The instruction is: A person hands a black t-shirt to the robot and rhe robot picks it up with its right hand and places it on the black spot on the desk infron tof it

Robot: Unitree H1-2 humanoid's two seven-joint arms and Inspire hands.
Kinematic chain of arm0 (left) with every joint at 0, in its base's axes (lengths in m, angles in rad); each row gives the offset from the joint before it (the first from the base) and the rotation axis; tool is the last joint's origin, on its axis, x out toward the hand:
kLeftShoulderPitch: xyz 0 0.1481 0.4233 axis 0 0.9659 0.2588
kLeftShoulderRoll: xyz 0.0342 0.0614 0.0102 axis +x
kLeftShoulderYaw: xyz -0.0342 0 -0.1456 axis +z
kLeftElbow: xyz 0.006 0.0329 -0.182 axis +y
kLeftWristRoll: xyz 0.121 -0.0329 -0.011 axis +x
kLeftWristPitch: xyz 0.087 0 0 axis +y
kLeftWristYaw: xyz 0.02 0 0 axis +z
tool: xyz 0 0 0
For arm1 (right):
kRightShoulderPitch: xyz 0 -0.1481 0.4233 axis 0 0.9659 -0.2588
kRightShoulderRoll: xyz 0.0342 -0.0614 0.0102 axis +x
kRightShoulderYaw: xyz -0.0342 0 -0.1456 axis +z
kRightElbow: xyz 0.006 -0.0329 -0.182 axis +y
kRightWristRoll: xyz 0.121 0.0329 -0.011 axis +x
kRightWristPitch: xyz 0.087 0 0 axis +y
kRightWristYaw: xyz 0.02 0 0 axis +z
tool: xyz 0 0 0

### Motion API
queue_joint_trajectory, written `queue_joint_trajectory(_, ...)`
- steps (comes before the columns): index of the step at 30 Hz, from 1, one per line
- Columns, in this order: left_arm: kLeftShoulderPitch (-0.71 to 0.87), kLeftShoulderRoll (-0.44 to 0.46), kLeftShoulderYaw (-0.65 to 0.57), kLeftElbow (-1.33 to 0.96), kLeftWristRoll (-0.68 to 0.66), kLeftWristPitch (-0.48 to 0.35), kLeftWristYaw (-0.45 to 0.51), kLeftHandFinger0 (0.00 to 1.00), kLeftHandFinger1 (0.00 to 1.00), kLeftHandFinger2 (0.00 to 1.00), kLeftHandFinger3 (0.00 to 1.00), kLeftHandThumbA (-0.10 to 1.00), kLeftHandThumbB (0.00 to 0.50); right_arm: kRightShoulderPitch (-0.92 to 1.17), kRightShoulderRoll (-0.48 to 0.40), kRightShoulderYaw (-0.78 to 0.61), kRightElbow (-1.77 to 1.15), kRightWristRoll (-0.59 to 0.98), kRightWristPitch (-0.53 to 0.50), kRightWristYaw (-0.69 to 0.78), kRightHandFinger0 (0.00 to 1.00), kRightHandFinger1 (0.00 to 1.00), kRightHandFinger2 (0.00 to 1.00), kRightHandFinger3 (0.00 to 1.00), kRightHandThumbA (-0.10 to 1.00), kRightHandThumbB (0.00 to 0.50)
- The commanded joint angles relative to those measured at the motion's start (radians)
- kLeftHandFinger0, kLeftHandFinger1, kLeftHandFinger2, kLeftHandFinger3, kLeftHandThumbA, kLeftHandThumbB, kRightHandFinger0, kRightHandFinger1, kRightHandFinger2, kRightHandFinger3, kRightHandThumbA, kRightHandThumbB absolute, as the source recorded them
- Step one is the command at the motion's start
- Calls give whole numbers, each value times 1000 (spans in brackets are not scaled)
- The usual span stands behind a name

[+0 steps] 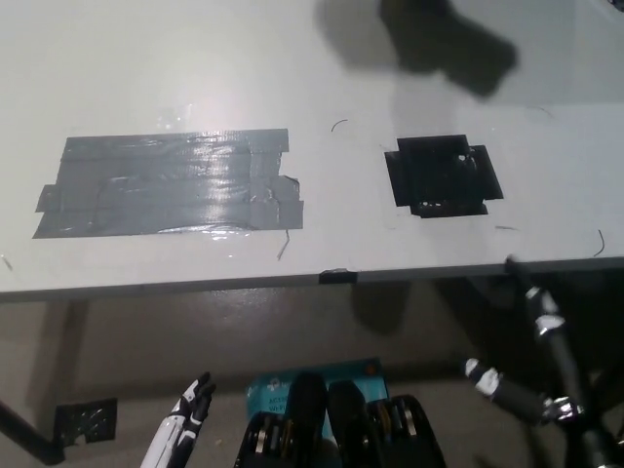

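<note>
Head view: black spot [441,176] on desk [322,58]; writing possibly none, blurry.

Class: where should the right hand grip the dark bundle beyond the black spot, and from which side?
Probably the dark bundle by its lower-right end, jutting toward the right hand, coming from the near right. Blur hides folds.

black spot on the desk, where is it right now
In the head view the black spot lies on the white desk, right of centre, apart from the grey tape patch on its left and with nothing on it.
</note>
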Motion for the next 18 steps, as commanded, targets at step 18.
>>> queue_joint_trajectory(18,1,3,17,19,-72,-143,-19,1000,1000,1000,1000,1000,500,-454,8,-98,-67,-162,230,-26,1000,1000,1000,1000,962,439)
